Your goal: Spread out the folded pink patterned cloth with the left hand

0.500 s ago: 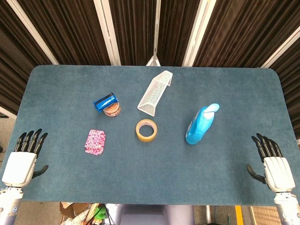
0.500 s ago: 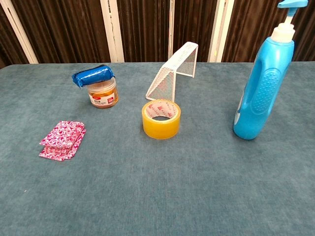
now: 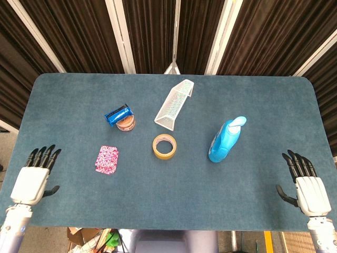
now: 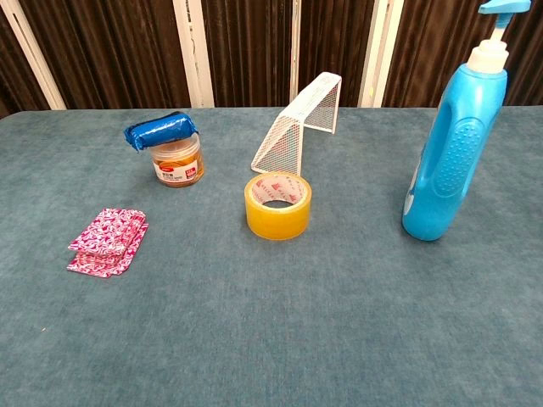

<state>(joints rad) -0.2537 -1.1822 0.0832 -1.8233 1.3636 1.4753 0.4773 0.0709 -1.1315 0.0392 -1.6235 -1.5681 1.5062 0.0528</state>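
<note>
The surface [image 3: 263, 105] is a wide blue-green felt top with rounded far corners, backed by dark curtains with pale strips. Taking its middle as the clock centre in the head view, the blue pump bottle [image 3: 225, 140] stands upright at about 3 o'clock, its nozzle at the top; in the chest view it is the tallest thing there. The white wire-mesh rack [image 3: 174, 104] stands upright on its base at about 12 o'clock.

The left hand [image 3: 32, 182] is at the near left edge of the surface, about 8 o'clock, palm down, its fingers [image 3: 43, 156] straight, spread apart and holding nothing. The right hand [image 3: 308, 187] is at the near right edge, about 4 o'clock, its fingers likewise extended, apart and empty. Neither shows in the chest view.

The roll of yellow tape [image 3: 164, 146] lies flat near the centre, just toward the near side, between the rack and the near edge. The small jar [image 3: 126, 123] with an orange label stands at about 10 o'clock with a blue bundle [image 3: 118, 114] resting on top of it.

The folded pink patterned cloth [image 3: 107, 159] lies flat at about 8 o'clock, nearer the robot than the jar and well apart from the left hand. It is still folded into a small rectangle, its layered edges visible in the chest view.
</note>
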